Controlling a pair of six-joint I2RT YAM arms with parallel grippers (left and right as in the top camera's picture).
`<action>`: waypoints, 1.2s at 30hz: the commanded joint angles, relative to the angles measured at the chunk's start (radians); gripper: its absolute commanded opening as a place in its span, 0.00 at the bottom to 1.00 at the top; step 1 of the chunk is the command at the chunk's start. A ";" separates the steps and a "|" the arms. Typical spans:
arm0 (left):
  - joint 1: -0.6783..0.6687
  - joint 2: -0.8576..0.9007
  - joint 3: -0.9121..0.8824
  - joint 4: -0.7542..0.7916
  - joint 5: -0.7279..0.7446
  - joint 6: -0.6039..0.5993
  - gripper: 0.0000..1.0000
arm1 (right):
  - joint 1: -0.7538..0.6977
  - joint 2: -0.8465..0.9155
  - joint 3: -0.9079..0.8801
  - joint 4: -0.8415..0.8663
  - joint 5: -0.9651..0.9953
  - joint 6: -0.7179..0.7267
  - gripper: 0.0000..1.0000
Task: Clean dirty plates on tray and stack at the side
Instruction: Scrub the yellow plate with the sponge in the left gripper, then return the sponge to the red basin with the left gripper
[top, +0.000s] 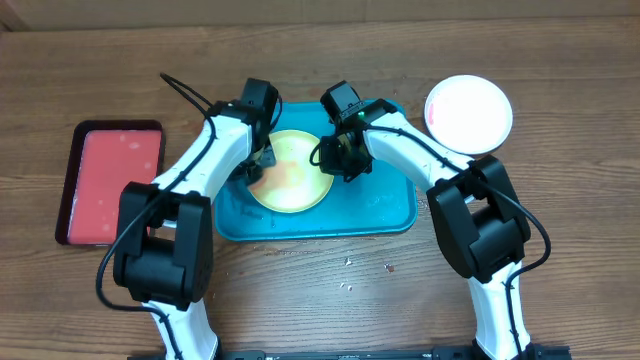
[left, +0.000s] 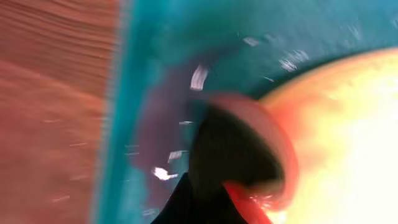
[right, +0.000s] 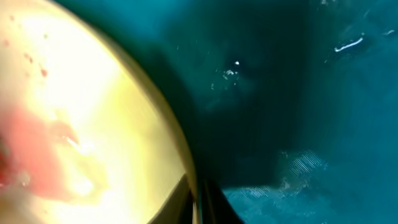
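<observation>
Looking down from above onto a brown wood table (top: 590, 200), with a big teal-blue tray (top: 380, 208) in the middle. Lying flat in the left half of that tray: one yellow-green plate (top: 295, 170), smeared with orange-red sauce (top: 272, 182) on its left and near part. Just to the right, on the bare wood and close beside the tray: a white plate (top: 468, 113), flat too, a little pink along its left edge. Over on the left of the table: a smaller red tray (top: 110, 182) with a dark rim. Just near of the big tray: a few tiny crumbs (top: 348, 263) on the wood.

At the left edge of the yellow-green plate: the left gripper (top: 256, 165). At the right edge: the right gripper (top: 342, 160). Both low and close to the rim; touching or not, cannot tell from above.

Seen from the left wrist, all very blurry: a dark thing, smeared red, held in the fingertips right by the plate, teal floor beside it, wood further left. Open or closed? Closed. Holding anything? Yes, that dark thing.

Seen from the right wrist: a dark finger (right: 208, 208) at the bottom, right against the plate's yellow rim, with dark teal floor to the right. On the plate at the left, a pink-red smear. Open or closed here as well: nearly closed.
</observation>
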 joint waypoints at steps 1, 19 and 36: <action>0.026 -0.121 0.085 -0.023 -0.104 -0.033 0.04 | -0.013 0.018 -0.006 0.004 0.054 0.006 0.04; 0.626 -0.037 0.069 -0.072 0.169 0.036 0.04 | -0.011 0.018 -0.005 0.006 0.051 0.006 0.04; 0.740 0.020 0.108 -0.044 0.304 0.136 0.47 | -0.011 0.018 -0.005 0.013 0.054 -0.002 0.04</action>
